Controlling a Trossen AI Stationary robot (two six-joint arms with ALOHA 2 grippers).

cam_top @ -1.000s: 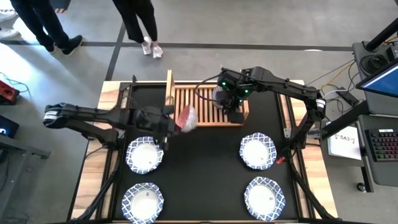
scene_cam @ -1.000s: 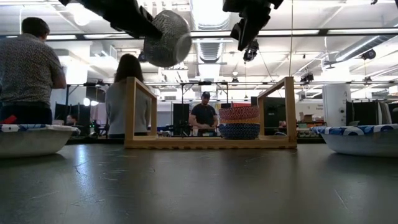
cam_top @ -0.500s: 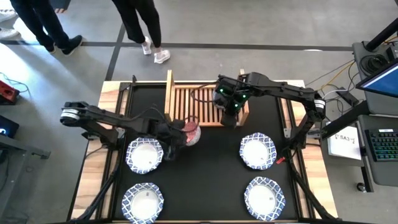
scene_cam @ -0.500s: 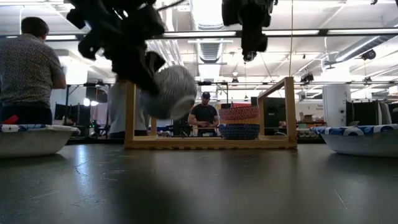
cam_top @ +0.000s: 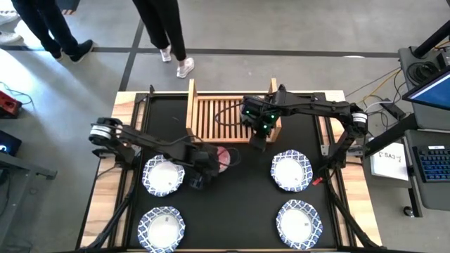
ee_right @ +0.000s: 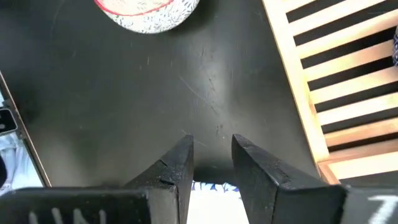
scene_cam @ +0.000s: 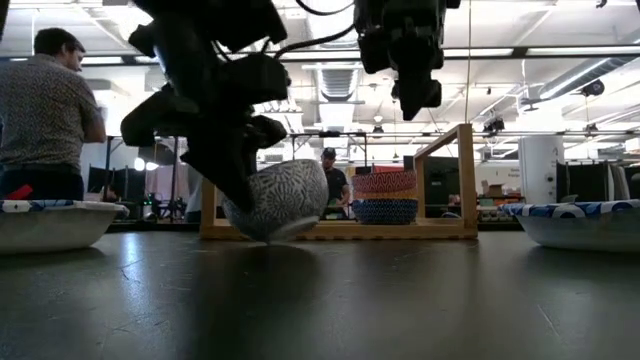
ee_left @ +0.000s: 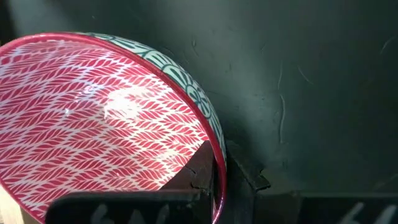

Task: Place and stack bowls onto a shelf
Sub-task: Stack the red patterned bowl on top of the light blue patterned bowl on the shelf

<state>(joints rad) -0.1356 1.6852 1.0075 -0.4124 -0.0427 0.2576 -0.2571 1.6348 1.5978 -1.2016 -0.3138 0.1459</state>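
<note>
Black worktop (cam_top: 239, 190), wooden shelf (cam_top: 232, 118) at the far edge, people standing in the room behind it. I use the shelf as reference.

Left pincer (cam_top: 209, 163) is clamped on the rim of the red bowl (cam_top: 223, 157), one finger inside, one outside. Bowl sits just in front of the shelf's left half, tilted, its low edge at or touching the worktop in the low view (scene_cam: 275, 200); I can't tell if it's bearing weight.

Right pincer (ee_right: 210, 155) is narrow, partly open, holding nothing, hovering in front of the shelf's right side, above the worktop. Two small bowls are already stacked (scene_cam: 385, 196) on the shelf's right half. Four white blue-rimmed bowls are still on the worktop in front of the shelf, nearest one (cam_top: 164, 175) next to the left arm.

Risks as I see them:
- Rim pinch on a tilted bowl is weak; if I let go now it likely rocks or rolls.
- Pushing down further scrapes or pivots the bowl out of the grip.
- Left arm swinging could clip that nearest white bowl.
- Lifting onto the shelf, the bowl could catch the shelf's left side board (cam_top: 191, 109).
- Both arms are close in front of the shelf; collision possible if both move.
</note>
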